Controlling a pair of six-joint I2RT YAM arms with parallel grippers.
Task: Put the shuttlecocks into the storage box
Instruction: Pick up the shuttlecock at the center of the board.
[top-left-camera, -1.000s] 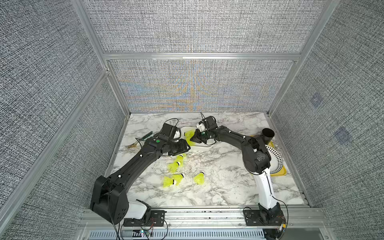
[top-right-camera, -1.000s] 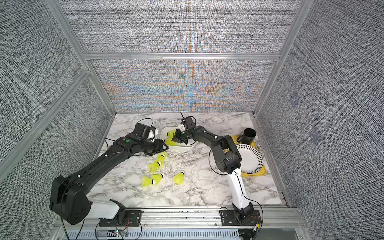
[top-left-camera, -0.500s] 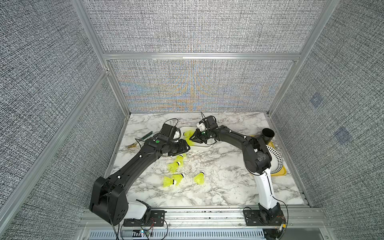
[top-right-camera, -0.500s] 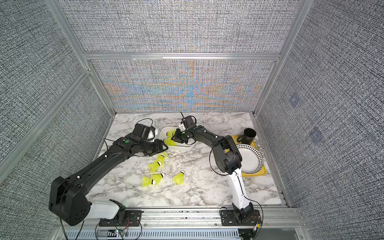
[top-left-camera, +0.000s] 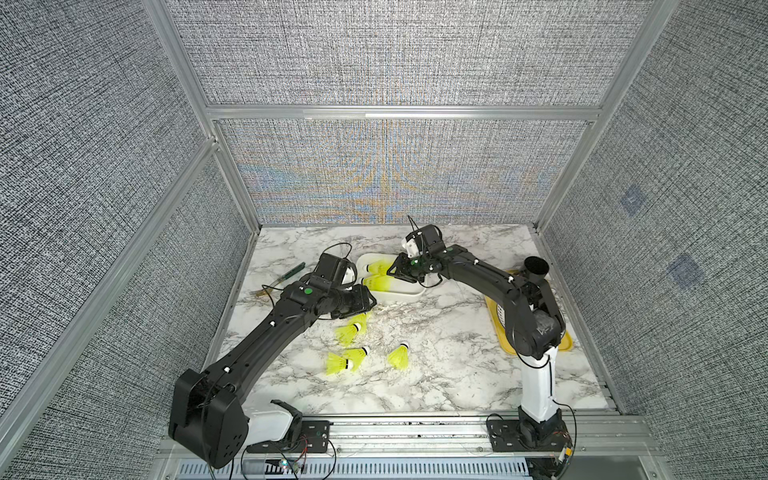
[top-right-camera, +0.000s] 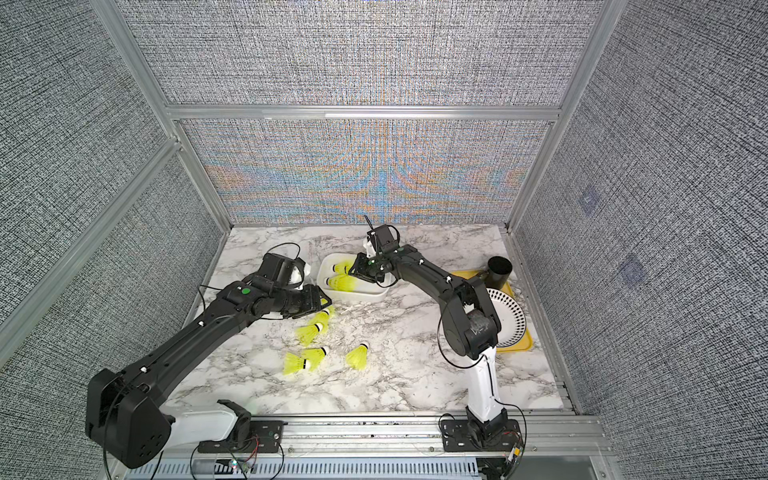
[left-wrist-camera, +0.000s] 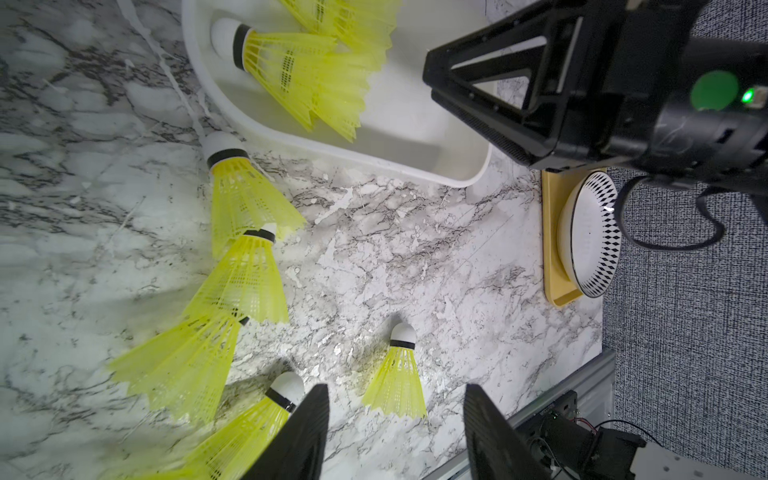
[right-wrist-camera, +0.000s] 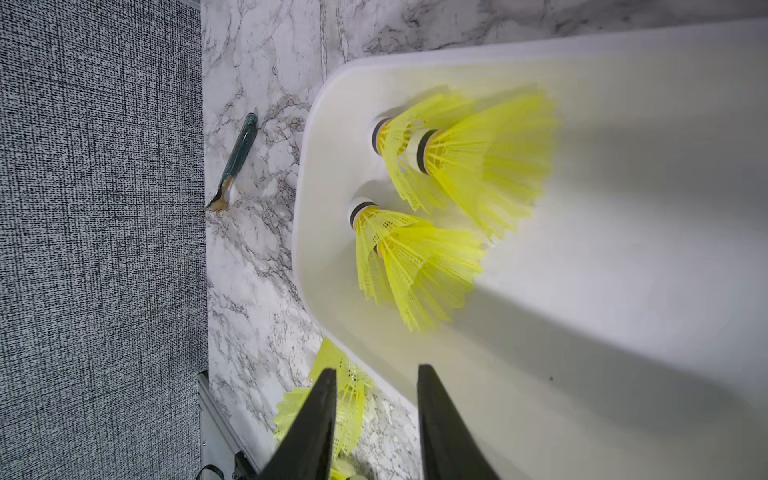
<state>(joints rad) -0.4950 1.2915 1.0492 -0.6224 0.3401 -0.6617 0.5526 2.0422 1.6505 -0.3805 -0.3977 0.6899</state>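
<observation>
Both top views are showing grey woven-fabric walls (top-left-camera: 374, 54) enclosing a white marble tabletop (top-left-camera: 457, 374); neon yellow-green plastic shuttlecocks (top-left-camera: 348, 332) are lying there and in the shallow white plastic storage box (top-left-camera: 400, 296). Left gripper (left-wrist-camera: 395, 390) and right gripper (right-wrist-camera: 376, 370) are gaping partway, empty.

Yellow tray (top-left-camera: 494, 320) half hidden behind right arm (top-left-camera: 482, 278)

no legible text, no labels, no numbers

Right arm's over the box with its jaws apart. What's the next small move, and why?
Probably lift the right gripper clear of the storage box: its jaws stand open and empty above shuttlecocks lying inside, and a lone shuttlecock waits on the table near the middle.
</observation>
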